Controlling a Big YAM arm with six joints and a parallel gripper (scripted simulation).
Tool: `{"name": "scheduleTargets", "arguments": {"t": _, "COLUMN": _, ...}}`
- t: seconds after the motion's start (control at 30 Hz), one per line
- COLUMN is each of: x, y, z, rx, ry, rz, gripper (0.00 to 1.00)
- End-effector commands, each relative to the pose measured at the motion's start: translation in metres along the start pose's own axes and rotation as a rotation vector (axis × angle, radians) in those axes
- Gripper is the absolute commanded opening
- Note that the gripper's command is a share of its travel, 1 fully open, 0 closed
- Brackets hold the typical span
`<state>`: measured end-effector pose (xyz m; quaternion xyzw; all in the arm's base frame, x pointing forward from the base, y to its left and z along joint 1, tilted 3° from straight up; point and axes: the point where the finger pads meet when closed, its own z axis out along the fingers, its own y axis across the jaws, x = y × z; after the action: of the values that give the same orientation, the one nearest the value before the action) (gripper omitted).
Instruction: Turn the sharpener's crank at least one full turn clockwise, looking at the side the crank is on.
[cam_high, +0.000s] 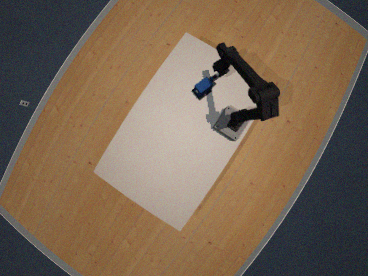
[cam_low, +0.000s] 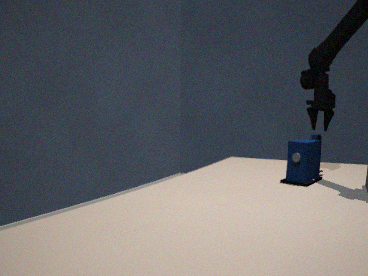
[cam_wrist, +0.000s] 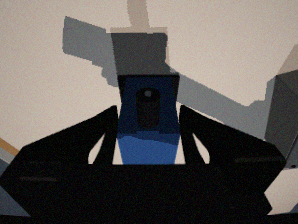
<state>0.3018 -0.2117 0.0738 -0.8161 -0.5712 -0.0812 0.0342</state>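
Gripper (cam_low: 320, 126) half open, holding nothing, pointed straight down. Blue sharpener (cam_low: 302, 161) directly below fingertips, not touching, standing on white mat (cam_high: 165, 150). Dark crank (cam_wrist: 148, 107) centred between the two fingers in wrist view.

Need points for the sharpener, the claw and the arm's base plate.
sharpener (cam_low: 303, 161): exterior view, on its blue front face.
claw (cam_low: 320, 124): exterior view, midway between its fingertips, above the sharpener.
base plate (cam_high: 233, 133): top view, on its free grey edge.
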Motion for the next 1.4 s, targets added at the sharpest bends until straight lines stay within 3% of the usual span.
{"name": "scheduleTargets", "arguments": {"t": 0.0, "x": 0.001, "y": 0.003, "z": 0.012, "rx": 0.010, "ry": 0.003, "rz": -0.009, "gripper": 0.51}}
{"name": "scheduleTargets", "arguments": {"t": 0.07, "x": 0.001, "y": 0.003, "z": 0.012, "rx": 0.010, "ry": 0.003, "rz": -0.009, "gripper": 0.51}}
{"name": "scheduleTargets", "arguments": {"t": 0.1, "x": -0.004, "y": 0.019, "z": 0.000, "rx": -0.027, "ry": -0.010, "rz": -0.013, "gripper": 0.51}}
{"name": "scheduleTargets", "arguments": {"t": 0.2, "x": 0.000, "y": 0.003, "z": 0.017, "rx": 0.010, "ry": 0.003, "rz": -0.006, "gripper": 0.51}}
{"name": "scheduleTargets", "arguments": {"t": 0.8, "x": -0.003, "y": 0.002, "z": 0.038, "rx": 0.010, "ry": 0.003, "rz": 0.003, "gripper": 0.51}}
{"name": "scheduleTargets", "arguments": {"t": 0.9, "x": -0.005, "y": 0.011, "z": 0.035, "rx": -0.007, "ry": -0.003, "rz": 0.000, "gripper": 0.51}}
{"name": "scheduleTargets", "arguments": {"t": 1.37, "x": -0.005, "y": 0.008, "z": 0.035, "rx": 0.000, "ry": -0.001, "rz": 0.002, "gripper": 0.51}}
